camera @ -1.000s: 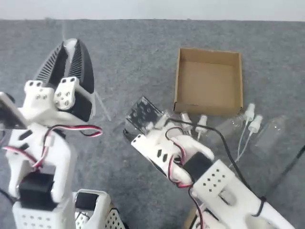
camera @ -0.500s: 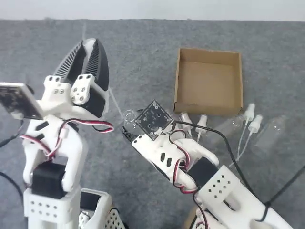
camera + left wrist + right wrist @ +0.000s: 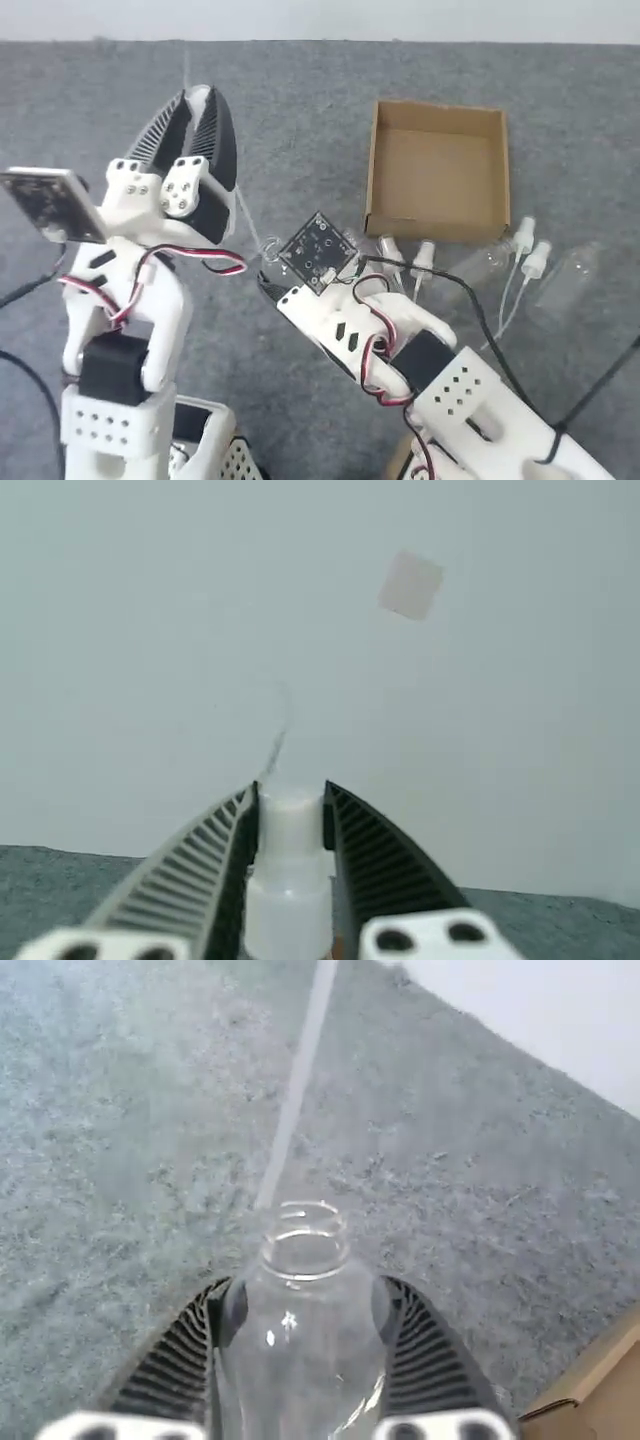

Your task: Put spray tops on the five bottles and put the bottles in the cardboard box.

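My left gripper [image 3: 200, 100] is raised over the left of the mat, shut on a white spray top [image 3: 290, 850]. Its thin dip tube [image 3: 248, 218] slants down to the open neck of a clear bottle [image 3: 305, 1260]. My right gripper [image 3: 305, 1300] is shut on that bottle, and the tube [image 3: 295, 1090] ends just at the rim; I cannot tell whether it is inside. In the high view the bottle mouth [image 3: 270, 243] peeks out beside the right wrist camera board [image 3: 318, 248]. The open cardboard box [image 3: 437, 170] lies at the back right with nothing in it.
Several loose spray tops [image 3: 423, 258] [image 3: 530, 250] and clear bottles [image 3: 480, 265] [image 3: 570, 275] lie on the grey mat in front of and right of the box. The box corner [image 3: 600, 1380] sits close beside the right gripper. A black cable [image 3: 480, 320] crosses the right arm.
The left arm has swung right with the spray top, bringing the tube's end to the bottle's mouth. The right wrist has turned and shifted slightly with the bottle.
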Controlling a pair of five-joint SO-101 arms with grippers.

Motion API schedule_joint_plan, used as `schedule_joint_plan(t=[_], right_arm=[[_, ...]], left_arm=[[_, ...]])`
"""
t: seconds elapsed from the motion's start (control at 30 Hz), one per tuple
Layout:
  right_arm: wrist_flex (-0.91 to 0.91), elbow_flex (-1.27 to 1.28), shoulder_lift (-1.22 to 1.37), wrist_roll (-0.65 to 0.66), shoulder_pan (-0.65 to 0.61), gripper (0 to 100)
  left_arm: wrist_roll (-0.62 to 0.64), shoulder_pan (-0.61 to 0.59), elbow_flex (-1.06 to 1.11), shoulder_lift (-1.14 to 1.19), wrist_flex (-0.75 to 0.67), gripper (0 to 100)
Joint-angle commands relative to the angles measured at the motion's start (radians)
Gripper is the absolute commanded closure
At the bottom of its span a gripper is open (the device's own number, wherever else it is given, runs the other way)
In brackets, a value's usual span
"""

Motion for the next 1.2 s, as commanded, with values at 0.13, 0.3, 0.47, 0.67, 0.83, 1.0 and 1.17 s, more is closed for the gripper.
schedule_joint_plan(t=[0.13,0.3,0.47,0.67,0.83,1.0,1.17], right_arm=[[-0.028,-0.015,-0.051,-0.009,-0.001,99.3],[-0.027,-0.014,-0.051,-0.009,-0.004,99.3],[-0.028,-0.003,-0.051,-0.009,-0.001,99.3],[-0.028,-0.003,-0.051,-0.012,0.001,99.3],[-0.028,-0.003,-0.051,-0.014,0.001,99.3],[-0.027,-0.003,-0.051,-0.014,0.001,99.3],[-0.027,-0.003,-0.045,-0.014,0.001,99.3]], left_arm=[[0.011,0.078,0.117,-0.014,-0.018,99],[0.011,0.083,0.097,-0.014,-0.021,99],[0.008,0.078,0.093,-0.014,0.003,99],[0.006,0.075,0.054,-0.015,0.064,99],[-0.017,0.075,-0.010,-0.015,0.118,99],[-0.038,0.074,-0.051,-0.015,0.118,99],[-0.038,0.074,-0.062,-0.015,0.213,99]])
